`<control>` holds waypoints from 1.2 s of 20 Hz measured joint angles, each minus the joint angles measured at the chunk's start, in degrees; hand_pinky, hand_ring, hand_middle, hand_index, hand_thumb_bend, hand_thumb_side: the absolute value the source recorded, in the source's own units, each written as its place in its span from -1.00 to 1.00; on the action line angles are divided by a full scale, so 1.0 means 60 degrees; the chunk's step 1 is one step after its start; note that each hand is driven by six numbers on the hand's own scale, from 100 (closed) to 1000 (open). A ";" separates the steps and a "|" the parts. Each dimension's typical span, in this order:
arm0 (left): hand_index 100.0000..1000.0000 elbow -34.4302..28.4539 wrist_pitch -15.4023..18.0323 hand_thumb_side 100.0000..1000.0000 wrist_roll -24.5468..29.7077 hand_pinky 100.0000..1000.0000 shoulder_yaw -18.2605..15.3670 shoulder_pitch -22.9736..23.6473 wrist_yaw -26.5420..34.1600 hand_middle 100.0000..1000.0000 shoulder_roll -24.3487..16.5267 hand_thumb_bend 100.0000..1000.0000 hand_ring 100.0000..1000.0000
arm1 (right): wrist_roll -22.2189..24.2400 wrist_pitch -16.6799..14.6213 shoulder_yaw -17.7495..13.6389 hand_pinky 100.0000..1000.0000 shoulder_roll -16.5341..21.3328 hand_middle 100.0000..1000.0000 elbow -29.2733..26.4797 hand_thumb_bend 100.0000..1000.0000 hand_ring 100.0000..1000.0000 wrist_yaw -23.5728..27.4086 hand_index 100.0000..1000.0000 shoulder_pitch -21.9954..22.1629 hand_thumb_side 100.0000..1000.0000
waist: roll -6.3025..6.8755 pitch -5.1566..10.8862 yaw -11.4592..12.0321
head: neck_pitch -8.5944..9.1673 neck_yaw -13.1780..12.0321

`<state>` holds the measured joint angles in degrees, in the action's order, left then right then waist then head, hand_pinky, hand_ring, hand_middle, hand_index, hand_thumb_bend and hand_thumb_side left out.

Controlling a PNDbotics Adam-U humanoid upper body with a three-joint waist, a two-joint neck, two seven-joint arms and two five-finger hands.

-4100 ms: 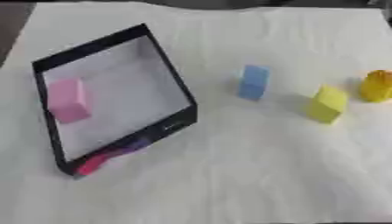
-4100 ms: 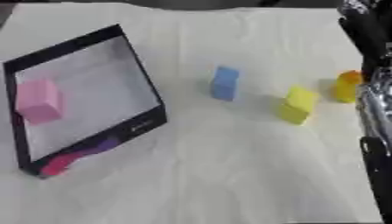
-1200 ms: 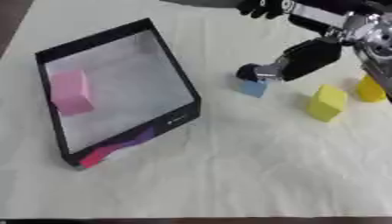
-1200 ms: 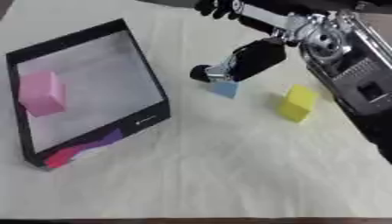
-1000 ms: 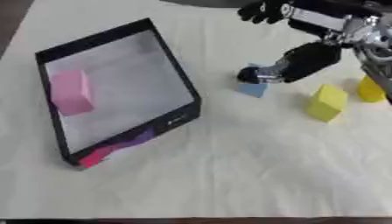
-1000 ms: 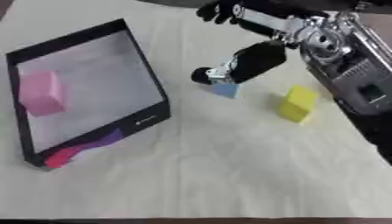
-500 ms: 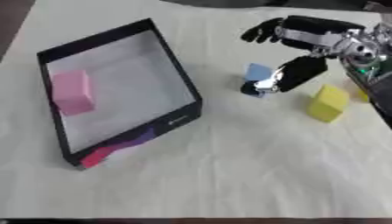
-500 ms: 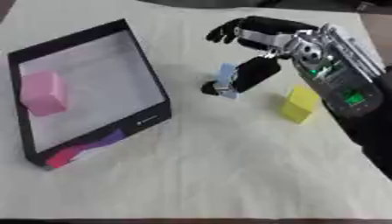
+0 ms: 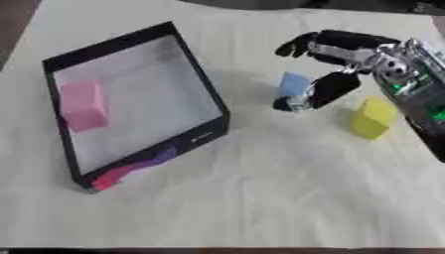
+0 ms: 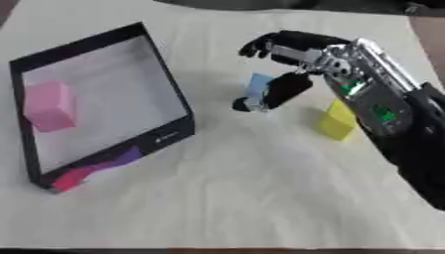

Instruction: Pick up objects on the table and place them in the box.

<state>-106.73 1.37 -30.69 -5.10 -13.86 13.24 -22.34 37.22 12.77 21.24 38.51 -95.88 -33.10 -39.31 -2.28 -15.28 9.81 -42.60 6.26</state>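
A blue block (image 9: 291, 83) stands on the cloth in the middle, right of the black box (image 9: 196, 79). My right hand (image 10: 323, 53) reaches in from the right and straddles it: the thumb (image 9: 323, 91) is still above the block's near right side, and the fingers (image 9: 306, 43) spread above and behind it, apart from it. The hand is open. A pink block (image 9: 83, 104) lies inside the box at its left. A yellow block (image 9: 374, 118) stands to the right of the blue one, beside my forearm. My left hand shows in neither view.
Pale cloth covers the table (image 9: 260, 198). The box's near corner carries a red and purple marking (image 9: 121, 171). My right forearm (image 10: 408, 134) crosses the right edge and hides the table beyond the yellow block.
My right hand came in from the upper right and dropped over the blue block; the thumb has slid down in front of it. The orange thing at far right is now hidden by my arm.
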 measured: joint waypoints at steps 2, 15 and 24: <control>0.58 0.0000 0.0000 -0.02 0.0000 0.29 0.0000 -0.0001 0.0000 0.45 0.0031 -0.48 0.25 | -0.0031 -0.0032 -0.0001 0.79 -0.0012 0.74 0.0128 -0.02 0.80 -0.0070 0.86 0.0000 0.02 | 0.0000 0.0000 0.0009 | 0.0005 0.0006; 0.57 0.0000 -0.0004 0.00 -0.0004 0.30 0.0000 -0.0031 0.0014 0.45 0.0038 -0.50 0.25 | -0.0145 -0.0212 -0.0127 0.78 -0.0079 0.67 0.1064 -0.01 0.80 -0.0190 0.87 -0.0092 0.04 | 0.0000 -0.0110 0.0032 | 0.0178 0.0077; 0.57 0.0000 -0.0008 0.00 -0.0008 0.30 0.0000 -0.0042 0.0049 0.45 0.0052 -0.51 0.24 | -0.0171 -0.0347 -0.0188 0.78 -0.0164 0.65 0.1655 -0.03 0.70 -0.0240 0.87 -0.0172 0.01 | 0.0000 -0.0267 0.0084 | 0.0289 0.0119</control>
<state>-106.73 1.32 -30.73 -5.10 -14.11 13.54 -22.03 36.19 10.69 20.11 37.52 -85.95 -34.54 -40.34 -2.28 -16.88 10.31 -40.86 6.97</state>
